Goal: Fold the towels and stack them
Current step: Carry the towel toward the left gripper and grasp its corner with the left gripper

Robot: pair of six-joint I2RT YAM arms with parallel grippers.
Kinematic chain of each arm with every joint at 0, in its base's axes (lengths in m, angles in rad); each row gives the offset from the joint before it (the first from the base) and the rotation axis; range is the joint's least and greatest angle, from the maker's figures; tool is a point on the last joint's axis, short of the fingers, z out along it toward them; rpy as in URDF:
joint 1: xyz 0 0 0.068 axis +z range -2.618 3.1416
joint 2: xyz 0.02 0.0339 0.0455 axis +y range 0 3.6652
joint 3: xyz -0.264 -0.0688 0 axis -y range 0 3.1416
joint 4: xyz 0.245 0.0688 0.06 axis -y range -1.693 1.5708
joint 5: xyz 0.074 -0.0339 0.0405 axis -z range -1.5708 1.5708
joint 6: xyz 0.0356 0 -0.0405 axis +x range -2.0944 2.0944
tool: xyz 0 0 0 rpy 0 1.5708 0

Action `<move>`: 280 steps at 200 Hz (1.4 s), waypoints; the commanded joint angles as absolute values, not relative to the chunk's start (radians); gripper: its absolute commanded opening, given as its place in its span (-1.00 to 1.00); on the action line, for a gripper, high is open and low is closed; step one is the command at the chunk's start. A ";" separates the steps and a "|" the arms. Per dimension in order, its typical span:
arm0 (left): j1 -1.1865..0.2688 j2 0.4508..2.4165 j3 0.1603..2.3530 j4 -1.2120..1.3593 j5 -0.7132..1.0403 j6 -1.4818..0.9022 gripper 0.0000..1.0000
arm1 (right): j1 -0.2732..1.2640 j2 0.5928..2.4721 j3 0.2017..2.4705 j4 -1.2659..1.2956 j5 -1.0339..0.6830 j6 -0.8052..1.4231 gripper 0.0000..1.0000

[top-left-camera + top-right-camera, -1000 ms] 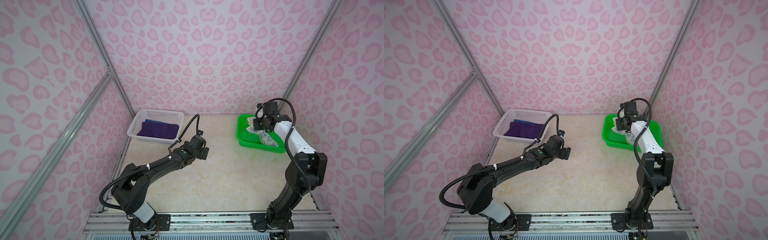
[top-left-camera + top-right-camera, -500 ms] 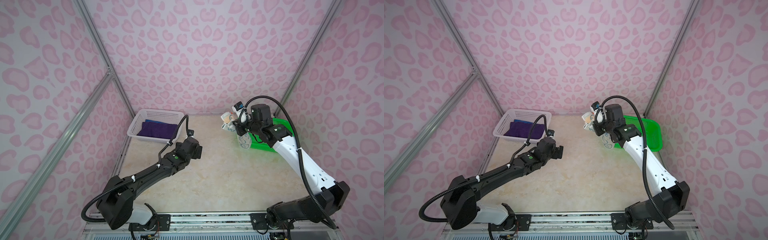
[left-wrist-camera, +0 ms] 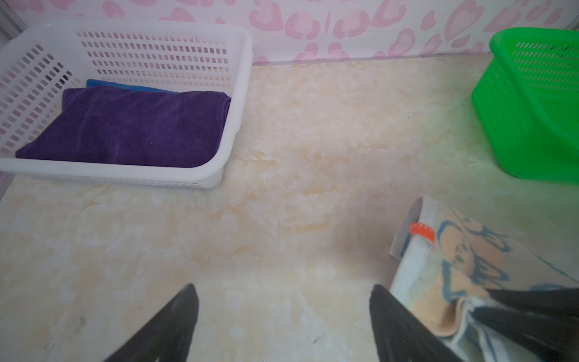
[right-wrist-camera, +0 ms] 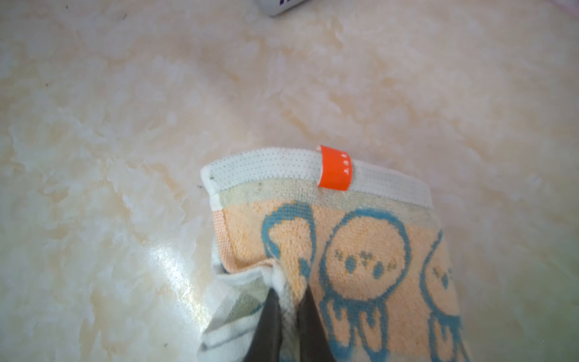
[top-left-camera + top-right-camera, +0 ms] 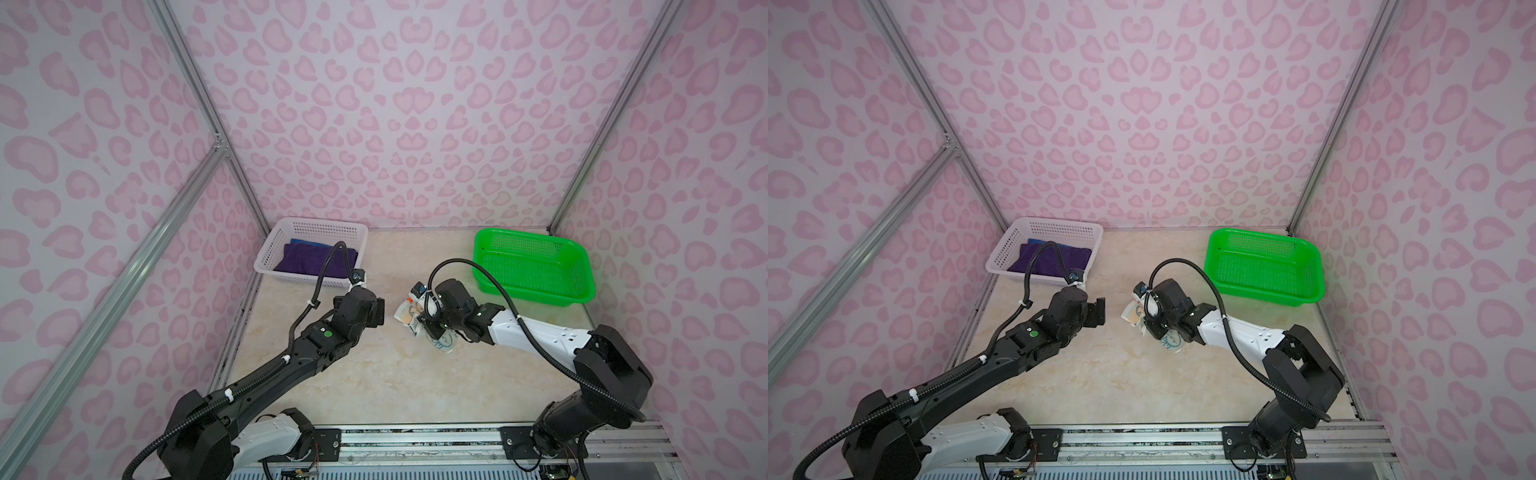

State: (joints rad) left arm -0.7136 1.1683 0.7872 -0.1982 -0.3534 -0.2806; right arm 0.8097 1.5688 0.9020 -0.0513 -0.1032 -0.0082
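Rabbit-print terry towel (image 4: 360, 250), peach with blue outlines, a white hem (image 4: 266, 166) and an orange tag (image 4: 334, 167), is out of the green perforated plastic basket (image 5: 536, 266) and down over the middle of the marbled worktop (image 5: 374, 374)! A second ago it was still in that basket. Now the basket sits bare and the cloth hangs bunched from the right claw (image 4: 289, 291), jaws pinched tight on a gathered fold, its lower end seemingly brushing the surface. Up and leftward eases the left claw (image 3: 282, 288), jaws spread wide and holding nothing, now just beside the towel's edge as the right claw brings the cloth closer. In the white perforated plastic basket (image 5: 320, 222) the dark purple towel (image 3: 134, 131) lies folded on the royal blue towel (image 3: 106, 84). So this looks like the last one: it needs spreading flat, folding, then stacking on the purple.
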 commanded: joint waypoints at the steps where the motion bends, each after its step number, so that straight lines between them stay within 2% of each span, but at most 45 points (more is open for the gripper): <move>1: -0.714 1.194 0.794 -0.242 -0.228 -0.339 0.72 | 0.856 1.576 0.836 0.146 0.027 0.056 -0.85; 31: -0.714 1.264 0.817 -0.262 -0.102 -0.445 0.71 | 0.883 1.563 0.794 0.197 0.087 0.094 -0.85; 92: -0.714 1.302 0.811 -0.162 0.002 -0.525 0.70 | 0.884 1.525 0.790 0.187 0.099 0.089 -0.84; 162: -0.713 1.418 0.854 -0.045 0.040 -0.527 0.32 | 0.884 1.478 0.765 0.212 0.094 0.084 -0.84; 181: -0.715 1.442 0.878 -0.022 0.068 -0.514 0.15 | 0.885 1.479 0.765 0.214 0.090 0.085 -0.85; 196: -0.714 1.459 0.901 -0.017 0.093 -0.503 -0.11 | 0.885 1.478 0.766 0.216 0.091 0.089 -0.85; 202: -0.715 1.464 0.908 -0.018 0.100 -0.497 -0.24 | 0.885 1.479 0.765 0.219 0.092 0.093 -0.85; 218: -0.714 1.474 0.932 -0.040 0.097 -0.483 -0.87 | 0.884 1.480 0.766 0.230 0.091 0.097 -0.85; 221: -0.714 1.477 0.939 -0.049 0.091 -0.479 -0.93 | 0.885 1.479 0.766 0.232 0.092 0.099 -0.84; 238: -0.715 1.483 0.981 -0.102 0.077 -0.436 -0.95 | 0.885 1.478 0.765 0.252 0.080 0.102 -0.82; 251: -0.714 1.482 1.013 -0.140 0.068 -0.399 -0.95 | 0.885 1.474 0.765 0.264 0.069 0.104 -0.72; 280: -0.714 1.489 1.151 -0.334 -0.015 -0.204 -0.94 | 0.880 1.443 0.805 0.179 0.027 0.064 -0.17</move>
State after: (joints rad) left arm -0.7136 1.4761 1.0489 -0.1734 0.0685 -0.3885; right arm 0.8841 1.4666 0.7792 0.2153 0.0658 0.0921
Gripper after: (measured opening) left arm 0.070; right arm 0.345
